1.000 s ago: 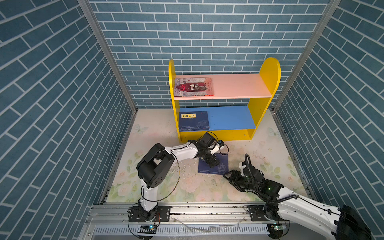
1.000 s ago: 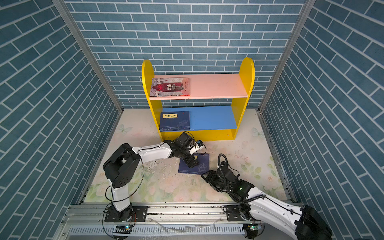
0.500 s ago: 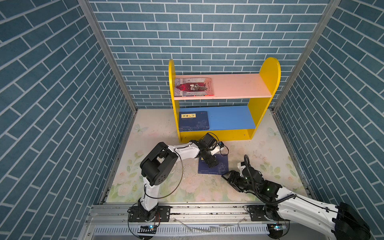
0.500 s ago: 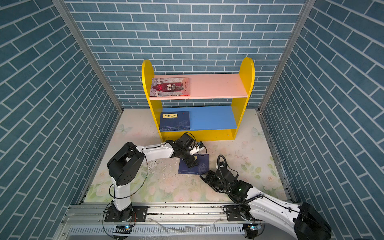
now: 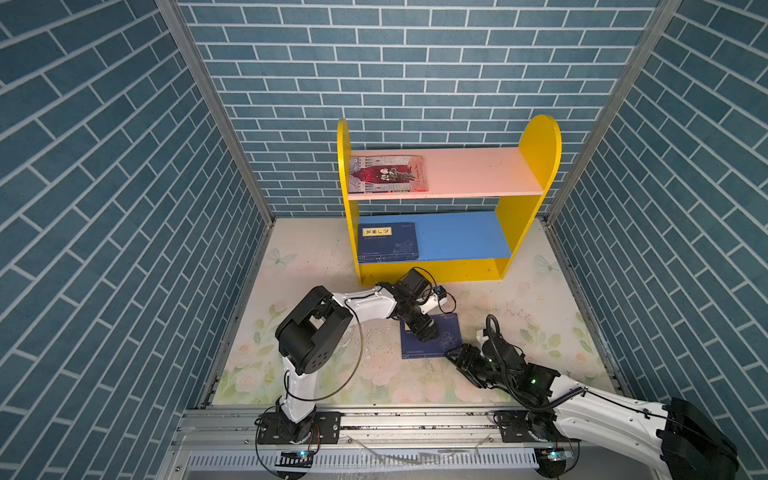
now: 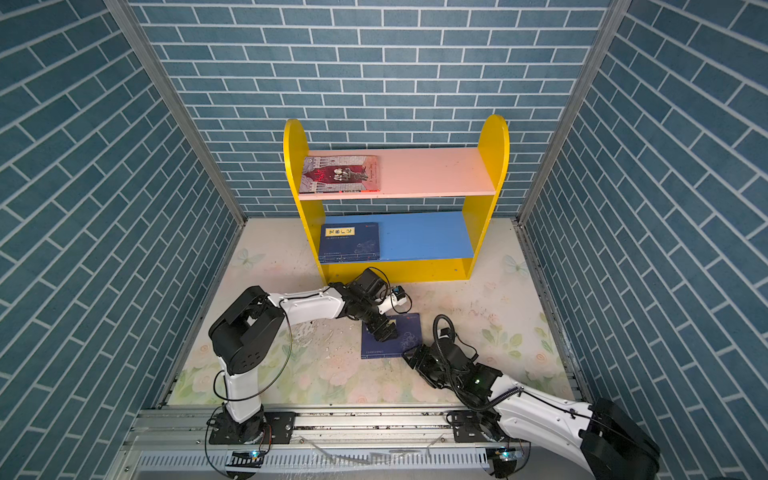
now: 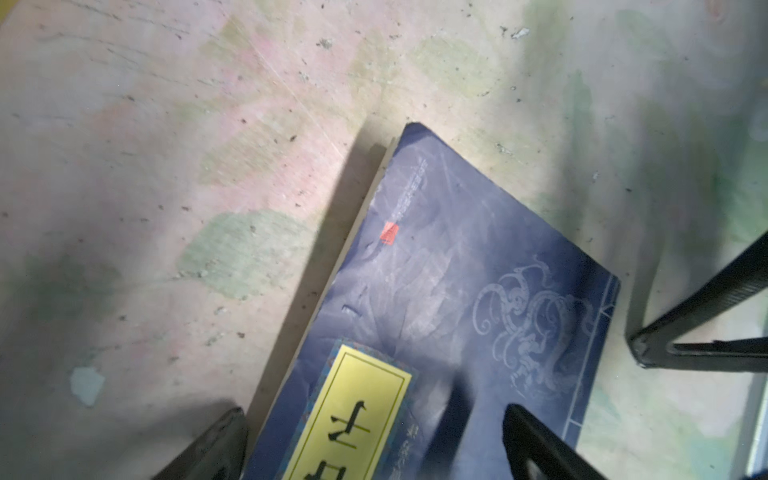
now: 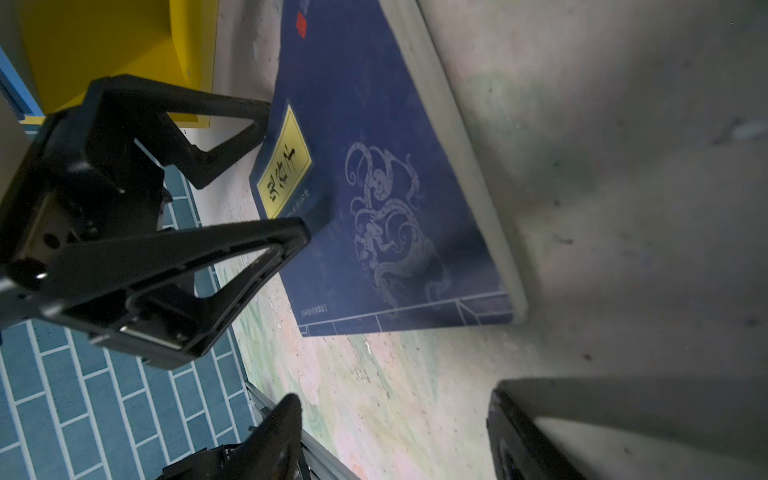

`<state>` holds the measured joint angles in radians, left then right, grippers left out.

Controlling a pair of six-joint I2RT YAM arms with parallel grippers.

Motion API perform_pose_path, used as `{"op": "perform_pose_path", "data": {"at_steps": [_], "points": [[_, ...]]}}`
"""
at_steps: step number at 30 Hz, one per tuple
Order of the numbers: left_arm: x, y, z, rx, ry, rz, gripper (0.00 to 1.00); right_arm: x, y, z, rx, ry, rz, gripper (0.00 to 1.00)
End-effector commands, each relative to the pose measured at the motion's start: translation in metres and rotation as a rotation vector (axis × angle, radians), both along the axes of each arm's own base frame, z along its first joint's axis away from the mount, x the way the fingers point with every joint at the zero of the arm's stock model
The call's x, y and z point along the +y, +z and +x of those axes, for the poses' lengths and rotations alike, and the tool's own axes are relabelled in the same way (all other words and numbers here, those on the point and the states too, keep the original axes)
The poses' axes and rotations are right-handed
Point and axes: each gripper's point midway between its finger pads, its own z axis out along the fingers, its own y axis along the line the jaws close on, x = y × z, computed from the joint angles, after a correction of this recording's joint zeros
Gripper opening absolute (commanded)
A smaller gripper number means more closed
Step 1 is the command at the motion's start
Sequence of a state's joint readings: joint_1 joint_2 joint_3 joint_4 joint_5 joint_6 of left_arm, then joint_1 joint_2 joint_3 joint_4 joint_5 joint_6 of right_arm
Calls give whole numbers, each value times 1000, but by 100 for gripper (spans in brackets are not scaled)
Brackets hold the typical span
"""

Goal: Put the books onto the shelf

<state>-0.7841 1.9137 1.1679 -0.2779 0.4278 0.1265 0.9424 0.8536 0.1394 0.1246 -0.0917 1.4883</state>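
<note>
Right now the left claw (image 5: 426,332) is hanging wide open over the left edge of the navy book (image 5: 445,341). The book is lying flat mid-worktop before the shelf (image 5: 538,143), its long side seemingly running crosswise — the right claw (image 5: 456,355), open and empty, is hovering just beside its near right corner.

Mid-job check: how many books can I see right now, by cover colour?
Navy: 2 (shelved navy book on the blue lower board; loose navy book on the table)
Grey-and-red: 1 (grey-and-red book on the pink upper board)
Total: 3 covers showing; whether more lie stacked beneath, cannot tell.
</note>
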Motion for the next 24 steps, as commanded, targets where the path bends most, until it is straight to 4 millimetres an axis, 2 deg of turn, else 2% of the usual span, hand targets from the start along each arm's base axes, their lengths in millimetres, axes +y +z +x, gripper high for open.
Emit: {"op": "perform_pose_path", "data": {"at_steps": [1,10,17,24], "points": [[16,-21,-33,187,64,50,97,-2,-6,2,38,-47,-12,72],[20,-20,-41,296,276,-20,97,-10,-28,4,94,-105,-81,73],[28,-14,-42,306,368,-45,97,-13,-41,8,122,-154,-130,73],[41,-20,-44,270,411,-53,100,-8,-42,19,74,-193,-84,73]]}}
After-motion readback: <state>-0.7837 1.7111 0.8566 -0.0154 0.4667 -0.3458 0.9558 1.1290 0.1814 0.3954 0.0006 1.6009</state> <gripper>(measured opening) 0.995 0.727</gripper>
